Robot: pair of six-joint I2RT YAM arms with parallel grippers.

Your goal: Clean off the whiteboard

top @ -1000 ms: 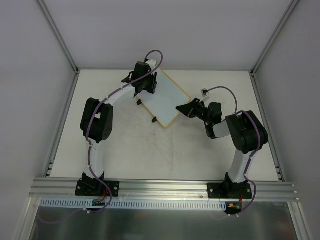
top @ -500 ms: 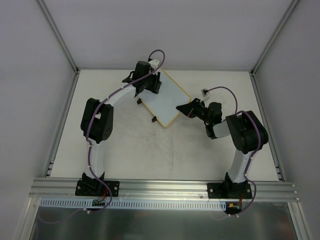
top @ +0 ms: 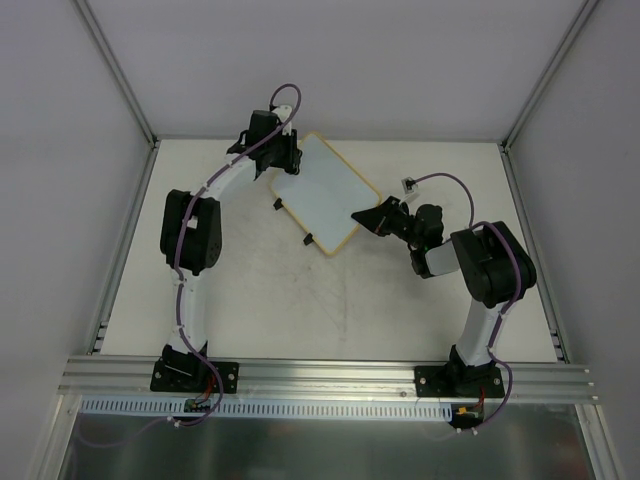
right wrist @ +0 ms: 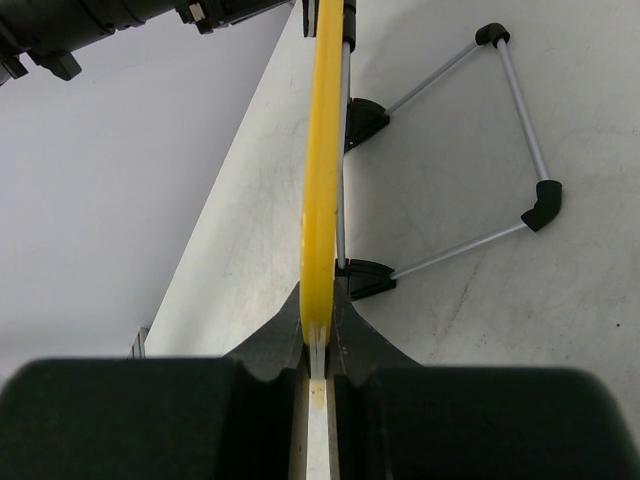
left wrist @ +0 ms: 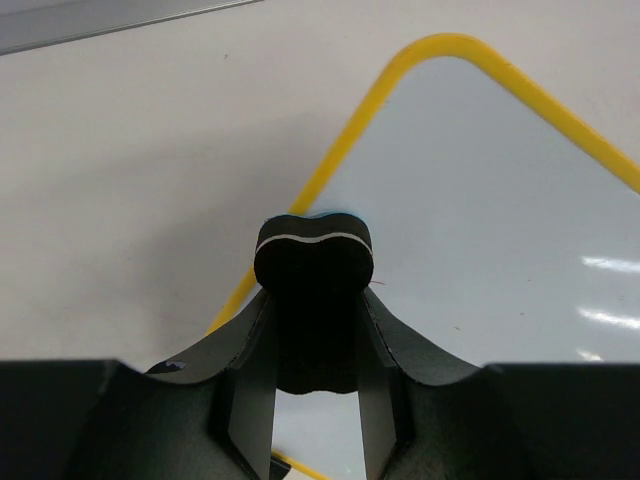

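**servo_sam:** so where's it at? The left gripper [left wrist: 314, 320] is clenched on a black eraser [left wrist: 313, 255], which sits right at the whiteboard's [top: 322, 195] far-left edge, just inside the yellow frame [left wrist: 300, 200]. The right gripper [right wrist: 319, 345] is pinched onto the frame at the opposite side. The board is toward the back of the table [top: 330, 300], between the two arms

**yam_nerd:** yep, and the board surface in the left wrist view looks pretty much blank, so probably not much wiping left. The risky bit is that right-hand pinch: it's only on the thin rim. The board appears propped on a wire stand [right wrist: 520, 110] held by two black clips [right wrist: 365, 118], though how steep the tilt is can't be told from here

**servo_sam:** so a hard push from the eraser could lever the board out of that pinch?

**yam_nerd:** likely, or skid the stand's feet. Also the eraser's so near the edge that a stroke outward could drop it off the frame onto the table, or catch the rim and twist in the fingers
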